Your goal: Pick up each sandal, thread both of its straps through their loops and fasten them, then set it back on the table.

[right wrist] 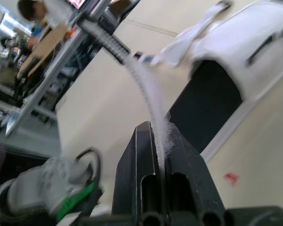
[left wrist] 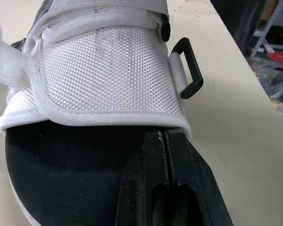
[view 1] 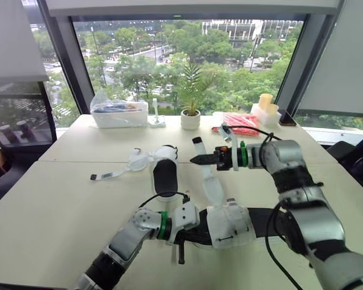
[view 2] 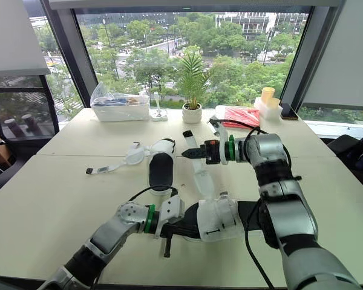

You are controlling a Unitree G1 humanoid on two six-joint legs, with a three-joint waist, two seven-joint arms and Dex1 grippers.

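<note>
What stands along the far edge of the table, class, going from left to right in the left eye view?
clear plastic container → small white object → potted plant → red packet → yellow cup → dark flat object

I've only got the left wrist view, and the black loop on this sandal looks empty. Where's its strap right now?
Observer: The right claw has the strap pinched near its tip, held up above the near sandal.
Operator: And the other sandal?
Observer: The far sandal lies flat on the table, its loose strap trailing toward the robot's left, unfastened.
</note>
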